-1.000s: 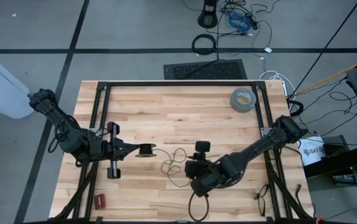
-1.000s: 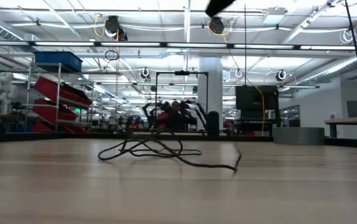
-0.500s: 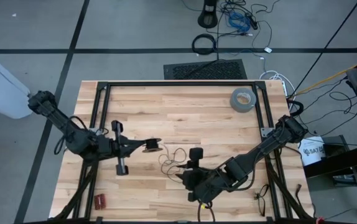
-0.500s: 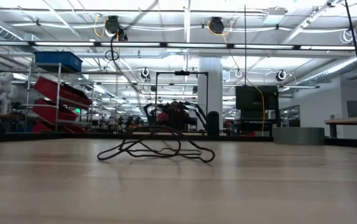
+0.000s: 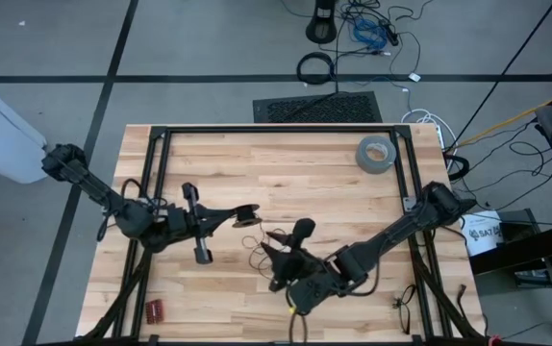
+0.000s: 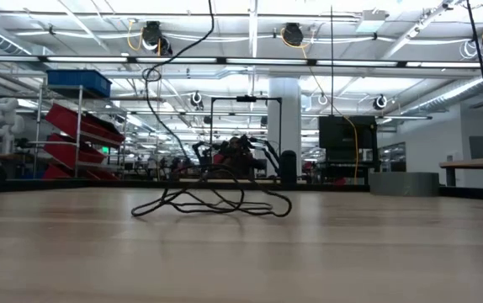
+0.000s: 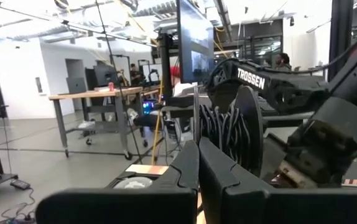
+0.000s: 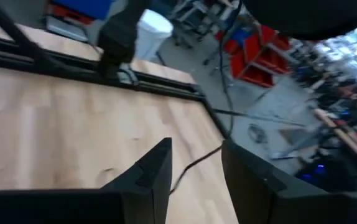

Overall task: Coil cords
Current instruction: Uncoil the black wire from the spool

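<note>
The cord is a thin black wire. Part of it is wound on a small black spool (image 5: 248, 215), and the rest lies as a loose tangle (image 5: 267, 239) on the wooden table at mid-table. In the low view the tangle (image 6: 212, 201) rests on the board and one strand (image 6: 174, 126) rises out of the picture's top. My left gripper (image 5: 230, 217) is shut on the spool (image 7: 228, 130) above the table. My right gripper (image 5: 274, 258) hovers open just near of the tangle. A slack strand (image 8: 194, 165) runs between its fingers; whether it touches them I cannot tell. My left gripper pinches a thin edge-on plate (image 7: 195, 115) at one side of the spool between its two shut fingers. The fingers come roughly level from the table's left. The spool is lifted clear of the table, with its wound cord (image 7: 219, 132) and far flange (image 7: 248, 127) beyond the fingertips.
A grey tape roll (image 5: 376, 154) lies at the far right of the table. A black frame rail (image 5: 276, 128) runs round the work area. A small red item (image 5: 154, 309) sits near the front left, and a small black wire piece (image 5: 403, 308) near the front right.
My left gripper has carried the spool toward the table's right and a little toward the far edge. My right gripper has swung toward the left and tipped up toward level. The cord's loose end, raised at the tangle's right, has dropped and drawn in. A strand now rises from the tangle.
</note>
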Available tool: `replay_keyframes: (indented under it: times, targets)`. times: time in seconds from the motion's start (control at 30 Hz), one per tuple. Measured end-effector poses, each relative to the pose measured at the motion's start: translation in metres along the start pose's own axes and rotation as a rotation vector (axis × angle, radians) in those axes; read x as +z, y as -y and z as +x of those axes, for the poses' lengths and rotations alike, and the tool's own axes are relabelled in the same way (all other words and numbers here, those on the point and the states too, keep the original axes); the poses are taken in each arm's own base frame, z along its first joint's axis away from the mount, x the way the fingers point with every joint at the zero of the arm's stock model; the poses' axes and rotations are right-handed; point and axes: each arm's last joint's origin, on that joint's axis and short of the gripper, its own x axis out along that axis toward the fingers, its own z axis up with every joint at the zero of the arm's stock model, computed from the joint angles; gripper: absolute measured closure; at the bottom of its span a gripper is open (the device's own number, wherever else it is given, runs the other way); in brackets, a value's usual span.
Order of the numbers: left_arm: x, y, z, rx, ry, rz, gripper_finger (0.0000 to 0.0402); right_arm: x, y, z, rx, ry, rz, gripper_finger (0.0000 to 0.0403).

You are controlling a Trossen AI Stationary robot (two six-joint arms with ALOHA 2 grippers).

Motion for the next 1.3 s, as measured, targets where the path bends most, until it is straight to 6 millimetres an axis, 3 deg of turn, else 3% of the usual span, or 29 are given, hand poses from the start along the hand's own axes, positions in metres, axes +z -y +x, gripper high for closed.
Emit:
replay_keyframes:
  times: [0.2, 0.4, 0.47, 0.77, 0.9, 1.1, 1.3]
  targets:
    - [-0.001, -0.002, 0.002, 0.0, 0.003, 0.0, 0.0401, 0.007, 0.002, 0.028, -0.055, 0.047, -0.028, 0.0275]
    - [0.0, -0.002, 0.002, 0.0, 0.003, 0.021, 0.0401, 0.01, 0.004, 0.037, 0.053, 0.07, 0.137, 0.0275]
    - [0.0, -0.002, 0.002, -0.001, 0.004, 0.024, 0.0401, 0.007, 0.0, 0.039, 0.043, 0.065, 0.165, 0.0275]
    - [0.0, -0.002, 0.002, -0.002, 0.004, 0.038, 0.0401, -0.02, -0.023, 0.055, -0.177, -0.007, 0.005, 0.0275]
    - [0.0, -0.002, 0.002, -0.001, 0.009, 0.043, 0.0401, -0.026, -0.026, 0.059, -0.187, -0.027, -0.023, 0.0275]
    - [0.001, -0.002, 0.001, -0.006, 0.009, 0.042, 0.0401, -0.028, -0.029, 0.049, -0.16, -0.041, -0.069, 0.0275]
    - [0.001, -0.002, 0.001, -0.007, 0.01, 0.042, 0.0401, -0.018, -0.017, -0.001, -0.068, -0.037, -0.061, 0.0275]
